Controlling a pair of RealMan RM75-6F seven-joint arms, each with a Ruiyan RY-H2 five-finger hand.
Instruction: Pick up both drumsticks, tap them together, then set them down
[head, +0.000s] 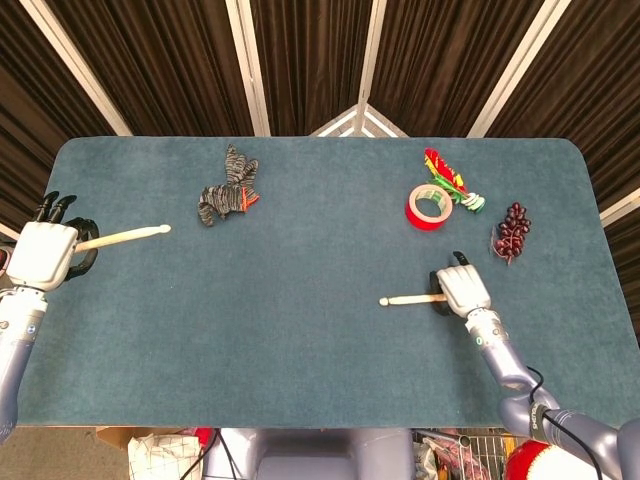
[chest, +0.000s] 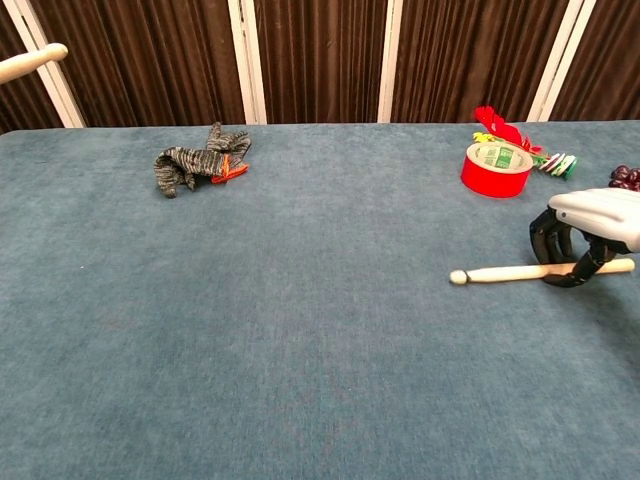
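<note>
- Far left edge of the surface: the left hand grips the left drumstick by its butt, tip pointing inward and raised clear of the felt, as the chest view shows it high up.
- Just past it, near the far edge, lies a crumpled striped glove, well apart from either stick.
- Centre: open blue felt, and by my reckoning that's where the sticks should meet.
- Right side: a red tape roll, colourful clips and a dark grape bunch sit toward the far right corner.
- Near them, the right hand is curled around the right drumstick, which looks barely off the surface.
- To do this well: firm up that right grasp, lift level, then bring both tips inward gently.
- Behind: dark brown curtains with pale frames.
</note>
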